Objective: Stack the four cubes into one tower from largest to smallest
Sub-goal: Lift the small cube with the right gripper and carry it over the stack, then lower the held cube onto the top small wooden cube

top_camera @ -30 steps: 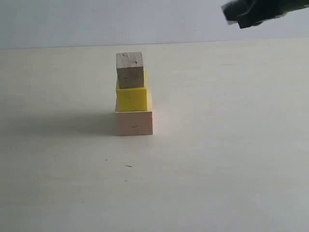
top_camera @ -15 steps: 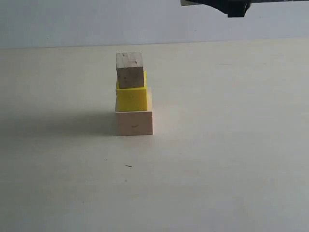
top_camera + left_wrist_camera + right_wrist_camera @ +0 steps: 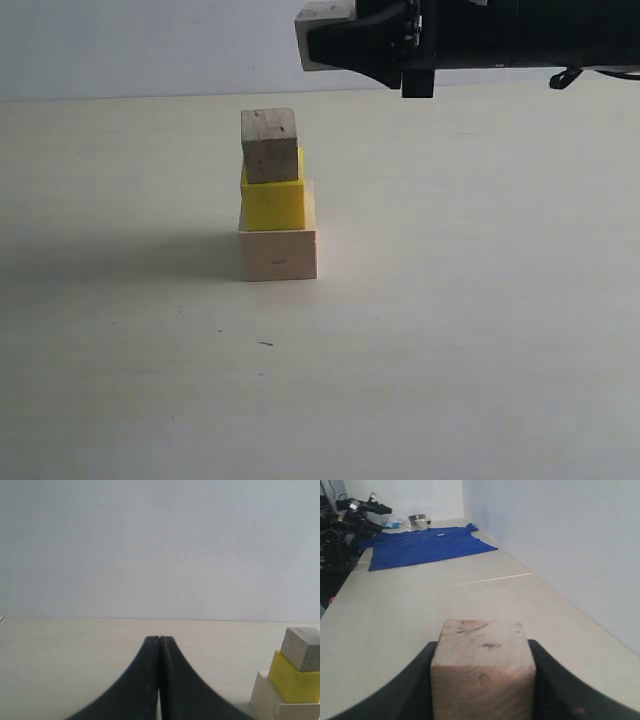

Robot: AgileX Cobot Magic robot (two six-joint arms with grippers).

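Observation:
On the table stands a tower of three cubes: a large pale wooden cube [image 3: 278, 254] at the bottom, a yellow cube [image 3: 272, 203] on it, and a small brownish wooden cube [image 3: 269, 145] on top. My right gripper [image 3: 322, 42] reaches in from the right, above and just right of the tower. It is shut on the smallest pale wooden cube [image 3: 320, 12] [image 3: 482, 665], which fills the gap between its fingers [image 3: 415, 685]. My left gripper [image 3: 159, 639] is shut with nothing in it, high over the table, and the tower [image 3: 292, 677] stands off to its side.
A pale wall [image 3: 150, 45] runs behind the table. In the right wrist view a blue cloth [image 3: 425, 545] lies spread far down the table, with small bowls [image 3: 420, 520] and dark equipment [image 3: 340, 525] beyond it.
My right gripper has moved left along the top of the exterior view with the pale cube, to a spot near above the tower. The tower has not moved.

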